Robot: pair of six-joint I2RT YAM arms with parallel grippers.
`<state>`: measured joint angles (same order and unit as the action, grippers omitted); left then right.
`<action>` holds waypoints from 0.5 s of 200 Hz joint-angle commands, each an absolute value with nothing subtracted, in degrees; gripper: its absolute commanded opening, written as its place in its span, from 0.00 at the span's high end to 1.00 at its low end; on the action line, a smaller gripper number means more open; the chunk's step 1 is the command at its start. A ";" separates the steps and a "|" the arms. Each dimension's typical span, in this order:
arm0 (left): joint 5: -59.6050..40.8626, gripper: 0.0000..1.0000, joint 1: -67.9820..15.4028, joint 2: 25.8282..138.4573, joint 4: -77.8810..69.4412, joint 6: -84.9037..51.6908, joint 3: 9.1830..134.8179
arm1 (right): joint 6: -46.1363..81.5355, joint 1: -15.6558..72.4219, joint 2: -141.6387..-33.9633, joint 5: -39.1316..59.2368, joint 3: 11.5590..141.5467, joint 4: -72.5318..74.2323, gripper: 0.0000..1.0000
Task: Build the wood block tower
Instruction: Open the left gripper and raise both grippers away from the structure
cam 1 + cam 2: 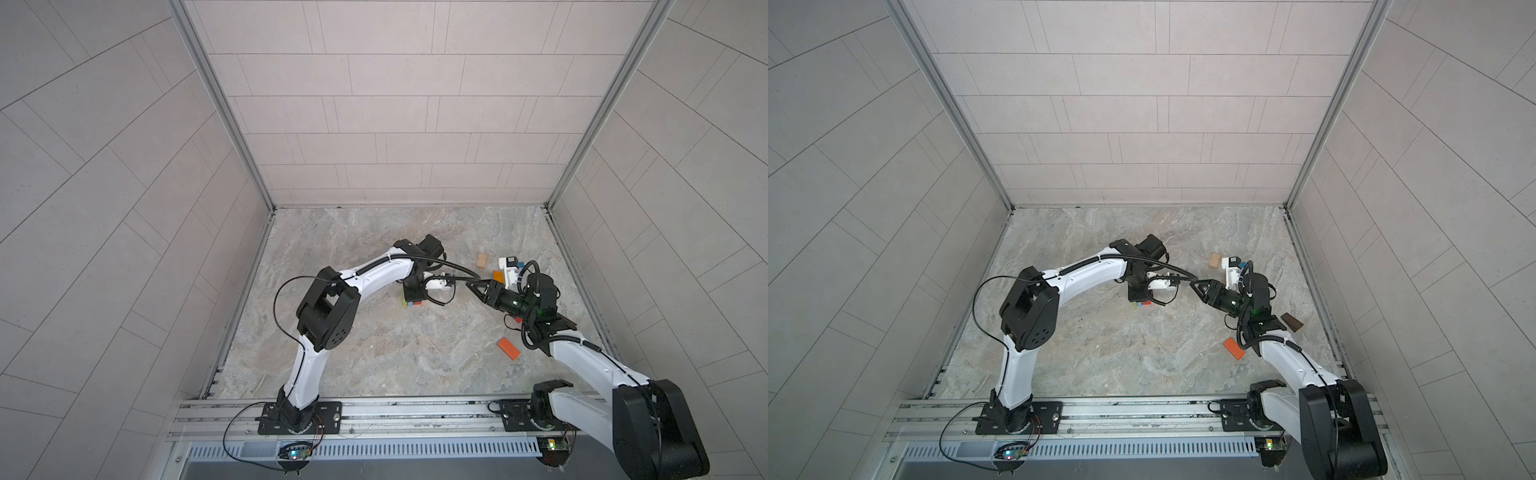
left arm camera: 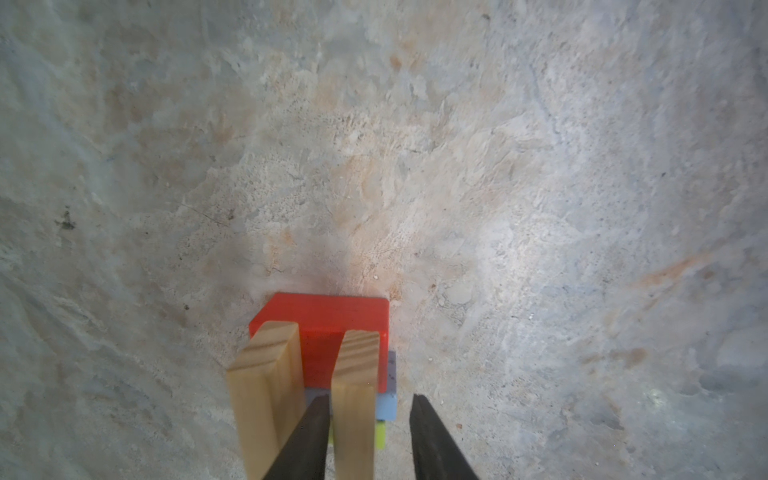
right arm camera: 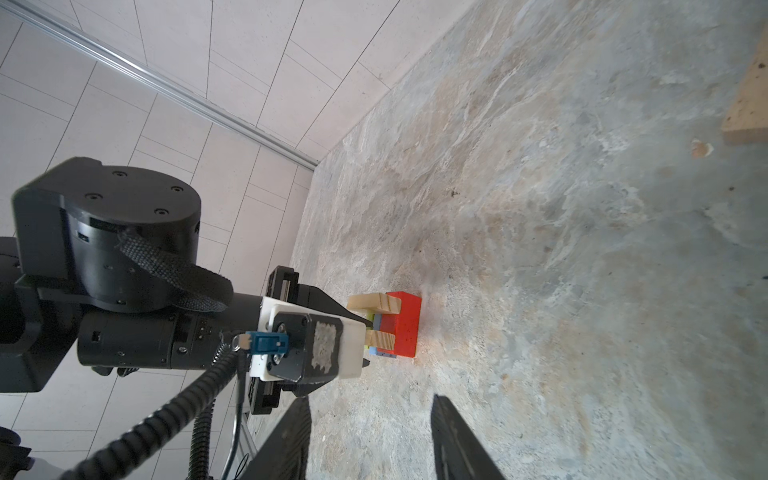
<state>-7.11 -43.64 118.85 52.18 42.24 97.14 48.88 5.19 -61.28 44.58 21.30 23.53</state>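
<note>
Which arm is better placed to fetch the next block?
Right: the right gripper, open and empty, is near the loose orange block and tan block; left gripper hangs over the tower.

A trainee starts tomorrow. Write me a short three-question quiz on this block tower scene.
1. True or false: two plain tan wooden planks lie across the flat red wooden plank.
2. The left tool is: A) open, astride one tan plank; B) shut on the red plank; C) out of view.
3. What colour is the wooden plank between the red and the lime green wooden plank?
Key: 1 true; 2 A; 3 light blue.
</note>
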 commanded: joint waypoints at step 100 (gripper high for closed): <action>-13.00 0.39 -44.92 95.81 46.19 30.35 92.21 | 35.37 5.01 -52.49 23.12 29.84 -9.17 0.39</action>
